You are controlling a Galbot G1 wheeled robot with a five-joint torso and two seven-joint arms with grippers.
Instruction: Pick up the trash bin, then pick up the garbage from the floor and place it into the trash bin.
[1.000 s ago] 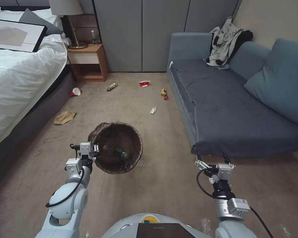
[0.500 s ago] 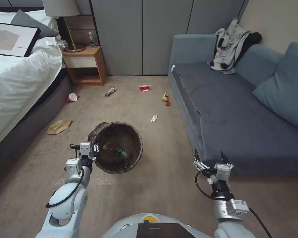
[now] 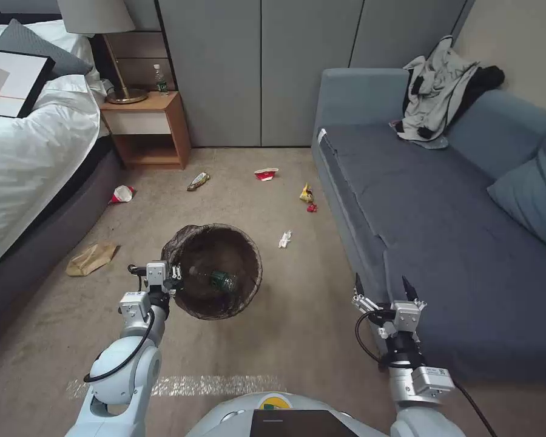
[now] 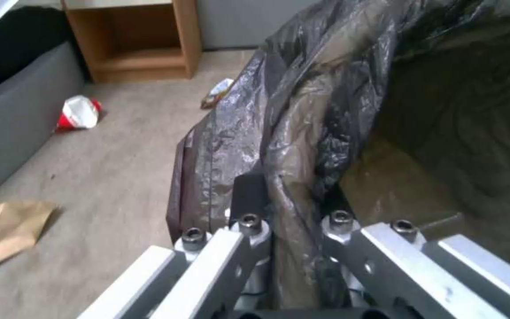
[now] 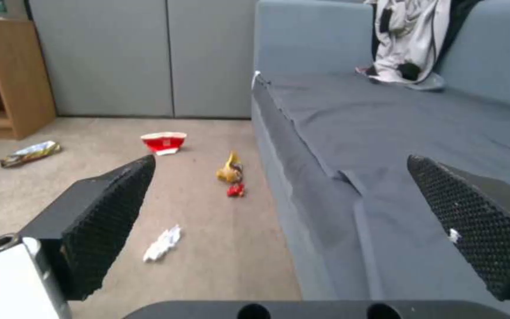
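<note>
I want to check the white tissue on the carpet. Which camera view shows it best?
The right wrist view: the white tissue lies near and unblocked before the open right gripper. The head view shows it smaller.

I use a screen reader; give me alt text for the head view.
Left claw grips the rim of the trash bin, a bottle inside. Right claw hangs open beside the sofa; litter dots the floor.

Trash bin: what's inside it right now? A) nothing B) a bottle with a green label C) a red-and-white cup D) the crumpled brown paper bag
B: the head view shows a bottle with a green label lying inside the trash bin, whose rim the left pincer grips.
</note>
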